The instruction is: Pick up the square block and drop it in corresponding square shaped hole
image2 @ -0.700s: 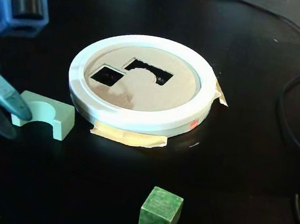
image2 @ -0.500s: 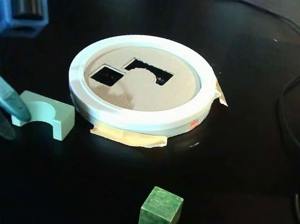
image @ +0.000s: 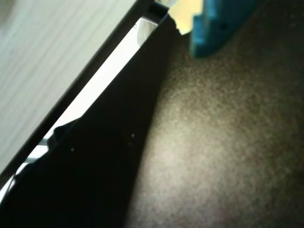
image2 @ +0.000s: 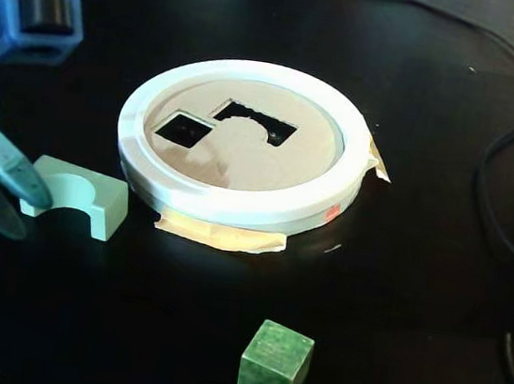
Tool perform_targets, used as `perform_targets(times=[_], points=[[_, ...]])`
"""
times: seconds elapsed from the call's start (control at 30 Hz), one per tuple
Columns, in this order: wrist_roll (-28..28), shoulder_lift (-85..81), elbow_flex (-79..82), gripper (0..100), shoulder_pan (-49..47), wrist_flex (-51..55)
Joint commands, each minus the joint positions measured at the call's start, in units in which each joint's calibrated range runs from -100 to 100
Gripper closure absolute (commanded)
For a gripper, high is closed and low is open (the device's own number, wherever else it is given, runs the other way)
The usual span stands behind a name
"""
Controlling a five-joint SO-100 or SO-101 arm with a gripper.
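Your gripper [image2: 18, 203] stood spread near the table's left edge; the green cube [image2: 275, 362] waited by the front edge; you needed to square up over it.

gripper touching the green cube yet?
Apart. In the fixed view, the gripper sits at the left edge, with bare black table separating it from the green cube.

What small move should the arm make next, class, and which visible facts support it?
Probably swing the gripper right and toward the camera in the fixed view, over the green cube. The cube sits alone on the table, ungrasped, and the square hole in the white ring's board is unfilled.
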Motion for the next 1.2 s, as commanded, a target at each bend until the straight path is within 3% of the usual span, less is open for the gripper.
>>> perform_targets(times=[0.0,1.17], points=[[0.2,-0.2,0.6,9,0.1,-1.5],[0.2,-1.3,0.1,9,-1.4,-2.8]])
